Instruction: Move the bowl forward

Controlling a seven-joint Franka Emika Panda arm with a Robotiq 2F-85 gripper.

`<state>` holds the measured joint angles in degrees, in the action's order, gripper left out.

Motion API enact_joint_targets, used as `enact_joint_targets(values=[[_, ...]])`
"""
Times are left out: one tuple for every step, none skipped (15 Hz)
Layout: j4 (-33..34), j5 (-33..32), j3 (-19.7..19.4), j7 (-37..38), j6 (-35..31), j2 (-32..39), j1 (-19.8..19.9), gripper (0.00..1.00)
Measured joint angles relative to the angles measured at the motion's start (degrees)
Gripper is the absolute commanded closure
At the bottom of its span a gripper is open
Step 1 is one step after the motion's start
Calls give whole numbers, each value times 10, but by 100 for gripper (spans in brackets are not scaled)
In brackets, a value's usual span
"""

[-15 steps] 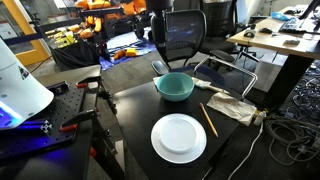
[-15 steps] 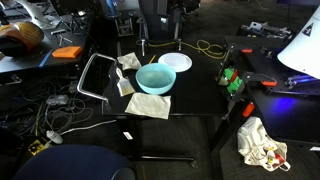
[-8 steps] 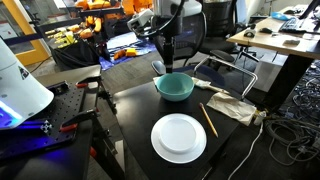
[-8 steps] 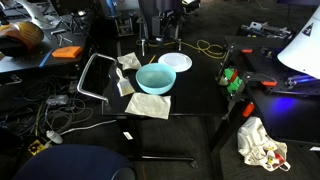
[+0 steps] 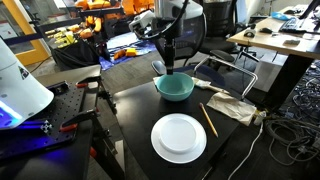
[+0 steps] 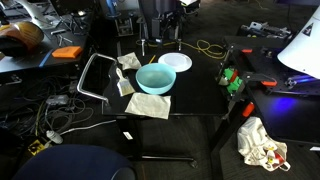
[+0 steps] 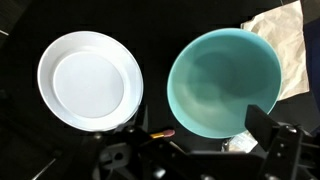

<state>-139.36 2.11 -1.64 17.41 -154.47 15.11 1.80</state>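
The teal-green bowl point(image 5: 175, 87) stands upright on the black table, at its far side in this view. It also shows in an exterior view point(image 6: 154, 78) and in the wrist view point(image 7: 222, 82). My gripper point(image 5: 167, 66) hangs well above the bowl's far rim, fingers pointing down. In the wrist view the gripper point(image 7: 200, 135) is open and empty, with one finger by the bowl's lower right rim and the bowl's edge between the fingers. It does not touch the bowl.
A flat white plate point(image 5: 178, 137) lies beside the bowl, also seen in the wrist view point(image 7: 90, 80). A pencil point(image 5: 209, 120) and a crumpled cloth point(image 5: 232, 107) lie nearby. An office chair point(image 5: 185, 35) stands behind the table. A metal frame point(image 6: 95, 75) sits at the table's edge.
The arm has swung in from the top of the view and come down over the bowl's far rim. The bowl and plate have not moved.
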Motion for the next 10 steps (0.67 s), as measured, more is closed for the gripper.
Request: enact_joint_targets(values=[[0, 1, -1, -3, -1, 4, 0, 0], [0, 1, -3, -3, -2, 10, 0, 0], [1, 1, -6, -3, -4, 16, 0, 0], [2, 1, -9, -3, -8, 24, 0, 0], [3, 1, -12, -3, -13, 32, 0, 0], [4, 1, -15, -3, -20, 40, 0, 0], [6, 1, -18, -3, -30, 50, 0, 0], [7, 6, -18, -6, -40, 60, 1, 0], [9, 16, -17, -16, -52, 70, 3, 0], [11, 28, -15, -28, -62, 80, 6, 0]])
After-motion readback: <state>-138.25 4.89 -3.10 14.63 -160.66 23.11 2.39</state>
